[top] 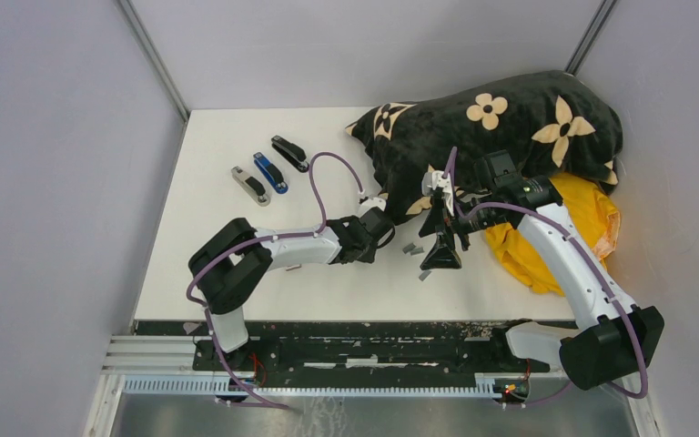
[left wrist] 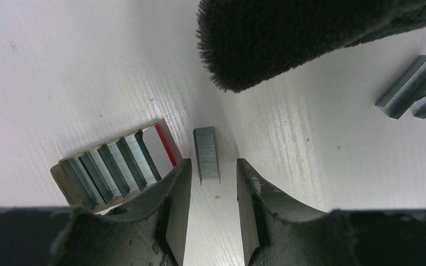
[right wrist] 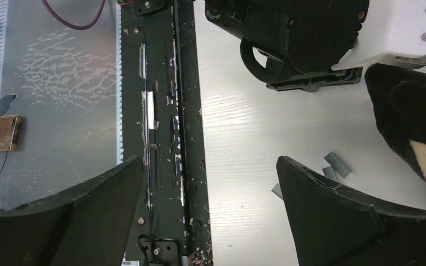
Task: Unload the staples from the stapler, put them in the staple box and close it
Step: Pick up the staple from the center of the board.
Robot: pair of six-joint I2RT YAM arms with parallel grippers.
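Three staplers lie at the table's far left: grey point(top: 249, 185), blue point(top: 270, 172) and black point(top: 289, 153), far from both grippers. My left gripper point(top: 382, 217) point(left wrist: 212, 163) is open, low over the table, with one grey staple strip point(left wrist: 206, 154) lying just ahead between its fingertips, untouched. A small red-and-white box point(left wrist: 163, 143) holding several strips lies beside its left finger. More loose staple strips point(left wrist: 410, 88) point(top: 411, 248) point(right wrist: 335, 164) lie on the table between the arms. My right gripper point(top: 441, 248) point(right wrist: 211, 160) is wide open and empty above them.
A black blanket with cream flowers point(top: 510, 127) point(left wrist: 299, 39) point(right wrist: 416, 122) covers the far right, its edge hanging just ahead of the left gripper. Yellow cloth point(top: 582, 218) lies under the right arm. The table's near edge and black rail point(right wrist: 166, 138) run below.
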